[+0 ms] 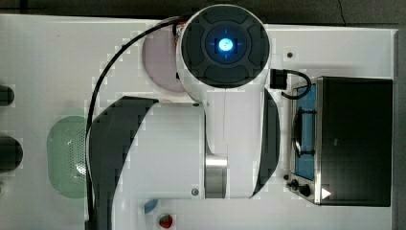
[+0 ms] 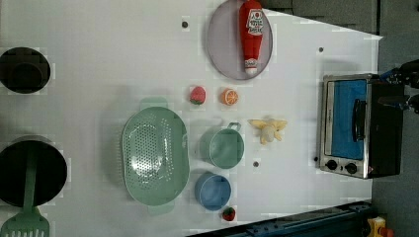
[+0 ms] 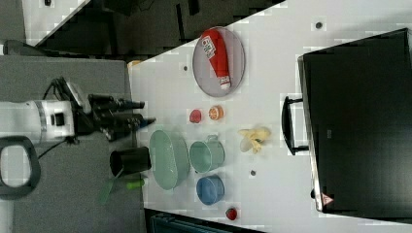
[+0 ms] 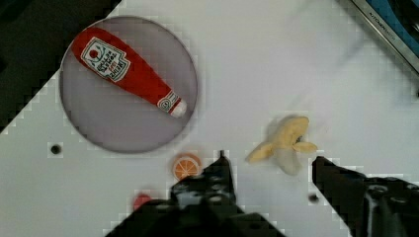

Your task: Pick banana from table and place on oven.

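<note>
The pale yellow banana [image 2: 268, 129] lies on the white table [image 2: 99, 64], between the green cup and the oven [image 2: 358, 126]. The right view shows the banana [image 3: 253, 137] just left of the oven's [image 3: 359, 121] door handle. The oven's black top is bare. My gripper [image 4: 272, 165] is open and holds nothing. It hangs well above the table, and the wrist view shows the banana [image 4: 284, 143] far below, between the two dark fingers [image 4: 220, 173]. The gripper [image 3: 141, 112] sits at the right view's left, away from the banana.
A grey plate [image 2: 222, 44] holds a red ketchup bottle [image 2: 252, 32]. An orange slice [image 2: 229, 96] and a red fruit [image 2: 197, 95] lie near the banana. A green cup [image 2: 225, 147], a blue bowl [image 2: 213, 190], a green colander [image 2: 154, 155] and two black pots [image 2: 29, 170] stand further off.
</note>
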`<action>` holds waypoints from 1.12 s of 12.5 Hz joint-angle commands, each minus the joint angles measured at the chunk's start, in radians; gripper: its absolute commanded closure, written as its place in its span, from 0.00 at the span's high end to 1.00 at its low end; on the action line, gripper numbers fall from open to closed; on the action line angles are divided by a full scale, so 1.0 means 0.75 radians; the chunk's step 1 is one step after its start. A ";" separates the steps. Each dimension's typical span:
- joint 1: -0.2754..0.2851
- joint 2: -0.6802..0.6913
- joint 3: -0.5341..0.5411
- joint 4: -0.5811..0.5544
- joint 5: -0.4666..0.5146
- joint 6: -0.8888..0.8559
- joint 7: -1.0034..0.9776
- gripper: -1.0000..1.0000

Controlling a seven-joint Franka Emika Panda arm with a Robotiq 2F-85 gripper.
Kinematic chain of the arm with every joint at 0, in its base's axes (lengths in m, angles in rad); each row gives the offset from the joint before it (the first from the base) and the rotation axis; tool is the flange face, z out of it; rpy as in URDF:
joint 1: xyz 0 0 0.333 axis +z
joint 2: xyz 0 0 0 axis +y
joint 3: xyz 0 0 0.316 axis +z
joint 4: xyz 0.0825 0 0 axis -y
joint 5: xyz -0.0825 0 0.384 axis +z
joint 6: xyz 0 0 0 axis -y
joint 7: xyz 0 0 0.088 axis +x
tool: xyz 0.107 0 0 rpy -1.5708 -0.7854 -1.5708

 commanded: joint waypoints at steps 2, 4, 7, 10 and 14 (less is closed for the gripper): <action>-0.036 -0.514 -0.054 -0.281 -0.011 -0.182 -0.035 0.90; -0.036 -0.511 -0.055 -0.284 -0.011 -0.182 -0.035 1.00; -0.036 -0.468 -0.053 -0.332 -0.011 -0.175 -0.035 1.00; -0.036 -0.363 -0.053 -0.426 -0.011 -0.018 -0.036 1.00; -0.036 -0.184 -0.054 -0.582 -0.011 0.355 -0.038 1.00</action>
